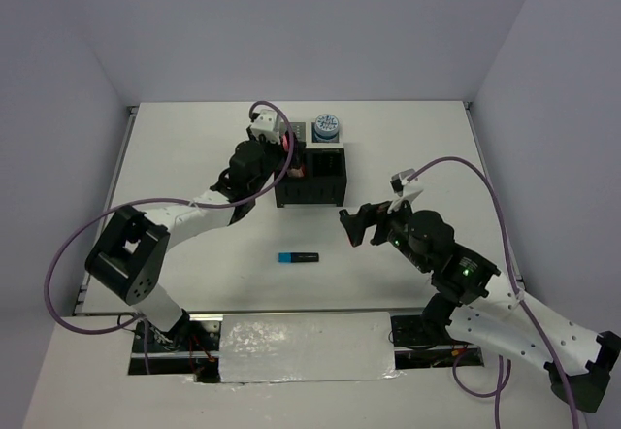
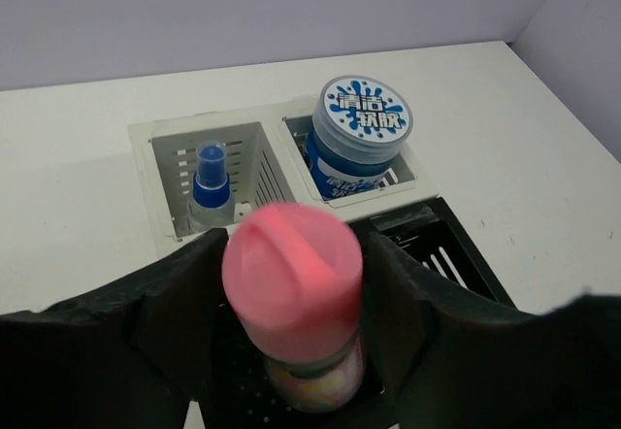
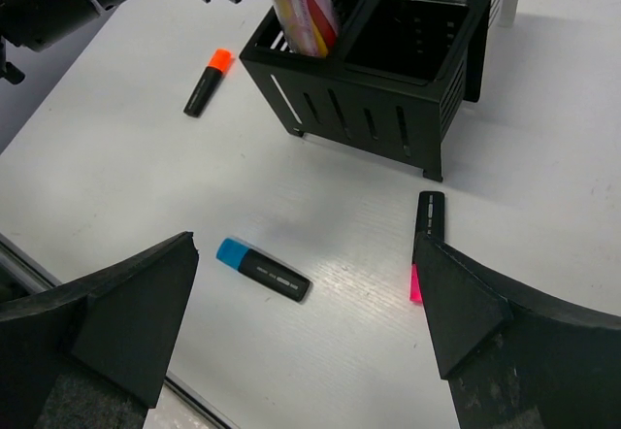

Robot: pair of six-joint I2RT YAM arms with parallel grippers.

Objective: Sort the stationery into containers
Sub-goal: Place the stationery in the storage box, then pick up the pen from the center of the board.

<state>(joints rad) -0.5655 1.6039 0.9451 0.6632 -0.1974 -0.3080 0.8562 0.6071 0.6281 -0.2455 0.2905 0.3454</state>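
Note:
The pink-capped multicoloured bottle (image 2: pixel 293 283) stands tilted in the left compartment of the black box (image 2: pixel 456 235), blurred. My left gripper (image 2: pixel 296 298) straddles it, open, with a thin gap beside the cap. Behind the box, one grey tray (image 2: pixel 165 157) holds a small blue-capped bottle (image 2: pixel 210 181) and the other (image 2: pixel 291 128) holds a patterned roll (image 2: pixel 361 133). My right gripper (image 3: pixel 303 245) hangs open and empty over the table. Below it lies the blue-capped highlighter (image 3: pixel 262 269). The pink-red highlighter (image 3: pixel 427 217) sits partly behind its right finger. The orange-capped highlighter (image 3: pixel 209 82) lies left of the box.
The left arm (image 1: pixel 194 217) reaches across the table's left half to the black box (image 1: pixel 325 172). The blue highlighter (image 1: pixel 298 257) lies mid-table between the two arms. A shiny strip (image 1: pixel 306 346) runs along the near edge.

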